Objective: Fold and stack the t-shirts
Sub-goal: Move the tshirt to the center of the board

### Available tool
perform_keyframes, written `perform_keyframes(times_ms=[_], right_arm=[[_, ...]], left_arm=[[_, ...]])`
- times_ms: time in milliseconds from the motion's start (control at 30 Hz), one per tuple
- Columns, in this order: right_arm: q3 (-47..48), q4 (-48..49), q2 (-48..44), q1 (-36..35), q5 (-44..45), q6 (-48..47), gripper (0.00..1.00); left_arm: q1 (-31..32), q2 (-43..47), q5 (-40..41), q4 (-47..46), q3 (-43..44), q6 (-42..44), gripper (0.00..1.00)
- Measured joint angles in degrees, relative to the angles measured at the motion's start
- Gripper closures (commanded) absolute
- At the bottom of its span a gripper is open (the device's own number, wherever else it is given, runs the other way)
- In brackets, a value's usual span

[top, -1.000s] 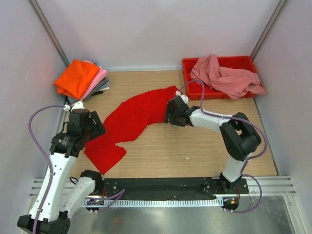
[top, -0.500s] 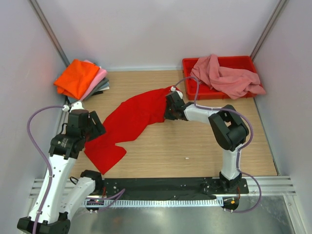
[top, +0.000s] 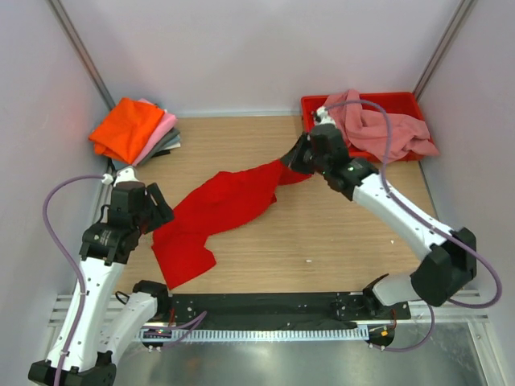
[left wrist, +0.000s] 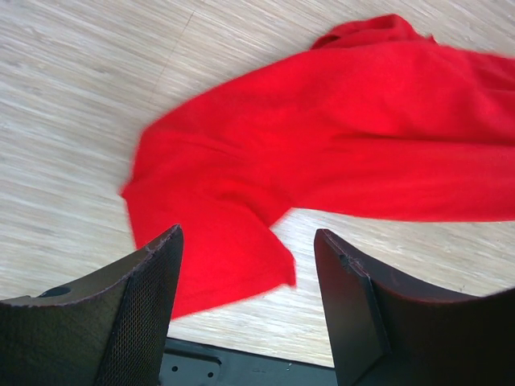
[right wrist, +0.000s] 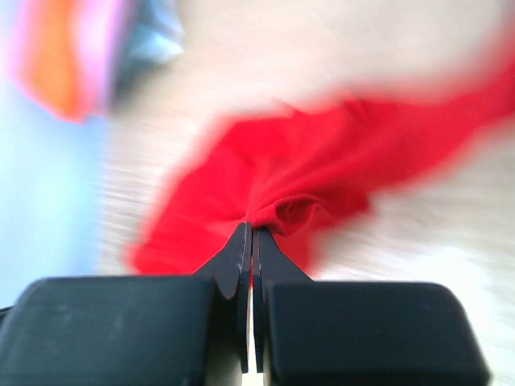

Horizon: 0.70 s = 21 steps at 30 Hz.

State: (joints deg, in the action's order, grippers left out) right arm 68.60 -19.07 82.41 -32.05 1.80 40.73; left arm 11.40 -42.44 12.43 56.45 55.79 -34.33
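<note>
A bright red t-shirt (top: 229,201) lies stretched across the middle of the table (top: 338,241). My right gripper (top: 299,161) is shut on its far right end and holds that end lifted; in the right wrist view the cloth (right wrist: 306,173) bunches at the closed fingertips (right wrist: 241,241). My left gripper (top: 153,207) hovers open above the shirt's near left end (left wrist: 233,249), holding nothing. A dusty pink t-shirt (top: 378,129) lies crumpled in the red tray (top: 310,108). Folded orange, light pink and grey t-shirts (top: 133,129) are stacked at the back left.
White walls close in the table on three sides. The red tray stands at the back right corner. A black rail (top: 265,305) carrying the arm bases runs along the near edge.
My right gripper closed on the red shirt's right end, then rose, pulling the shirt upward and stretching it. The left arm has barely moved.
</note>
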Motion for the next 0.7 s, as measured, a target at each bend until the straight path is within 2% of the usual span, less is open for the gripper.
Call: perform_keyframes(times_ms=[33, 67, 100, 133, 167, 267, 367, 467, 567, 700], right_arm=[[3.06, -0.83, -1.86, 0.20, -0.74, 0.17, 0.99], [5.51, -0.96, -2.40, 0.44, -1.27, 0.20, 0.88], [8.17, -1.09, -2.38, 0.74, -2.14, 0.33, 0.33], [10.58, -0.94, -1.70, 1.20, -3.19, 0.48, 0.12], [12.72, -1.03, 0.59, 2.32, -4.94, 0.52, 0.01], [17.70, -1.22, 8.44, 6.32, -7.93, -0.13, 0.00], [21.42, -1.97, 20.31, 10.60, -8.94, -1.38, 0.00], [15.65, -5.57, 25.22, 13.14, -7.48, -2.49, 0.00], [7.67, -9.81, 21.35, 12.85, -4.17, -3.48, 0.02], [-2.69, -10.80, 5.05, 9.92, 0.90, -4.48, 0.10]], left_arm=[[-0.02, 0.11, 0.00, 0.00, 0.00, 0.00, 0.33], [-0.07, 0.24, 0.00, 0.00, -0.02, 0.00, 0.32], [-0.07, 0.44, 0.00, -0.02, -0.02, 0.00, 0.32], [-0.07, 0.63, 0.00, 0.00, -0.02, 0.00, 0.32], [-0.07, 0.81, -0.02, -0.02, -0.02, 0.00, 0.32], [-0.07, 1.22, 0.00, 0.00, -0.02, 0.00, 0.32], [-0.07, 1.51, 0.00, -0.02, -0.02, 0.00, 0.32], [-0.07, 1.86, 0.00, -0.02, -0.04, 0.00, 0.32], [-0.09, 1.86, 0.00, -0.02, -0.07, 0.00, 0.32], [-0.17, 1.84, -0.02, -0.02, -0.11, 0.00, 0.32]])
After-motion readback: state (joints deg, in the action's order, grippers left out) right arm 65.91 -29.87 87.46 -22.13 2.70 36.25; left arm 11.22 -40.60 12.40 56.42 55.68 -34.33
